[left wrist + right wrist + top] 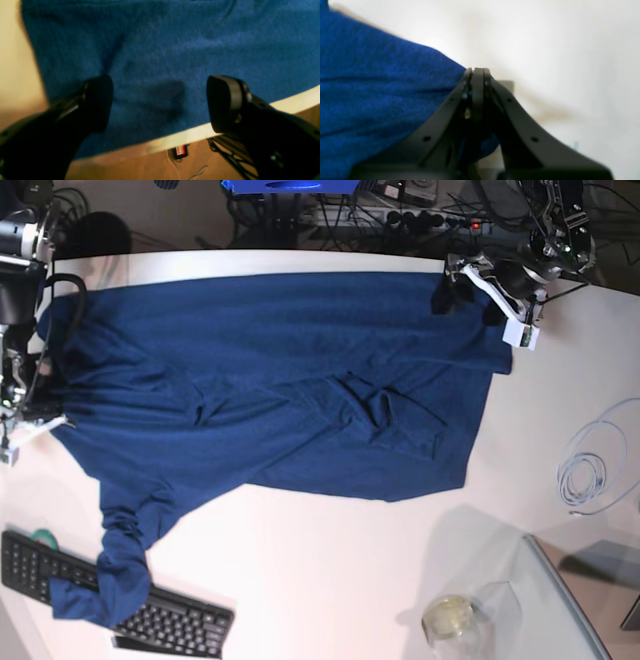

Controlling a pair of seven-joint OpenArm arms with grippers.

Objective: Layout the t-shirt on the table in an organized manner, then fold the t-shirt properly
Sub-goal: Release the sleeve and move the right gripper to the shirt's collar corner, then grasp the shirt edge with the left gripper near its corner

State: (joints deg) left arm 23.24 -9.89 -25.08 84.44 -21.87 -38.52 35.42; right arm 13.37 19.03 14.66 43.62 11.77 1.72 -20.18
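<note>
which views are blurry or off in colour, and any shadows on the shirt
Left wrist: soft focus, warm yellow cast, the open left gripper casts a dark shadow on the t-shirt. Right wrist: the table is washed out white, the shut right gripper blurred. Base: sharpest, evenly lit.
</note>
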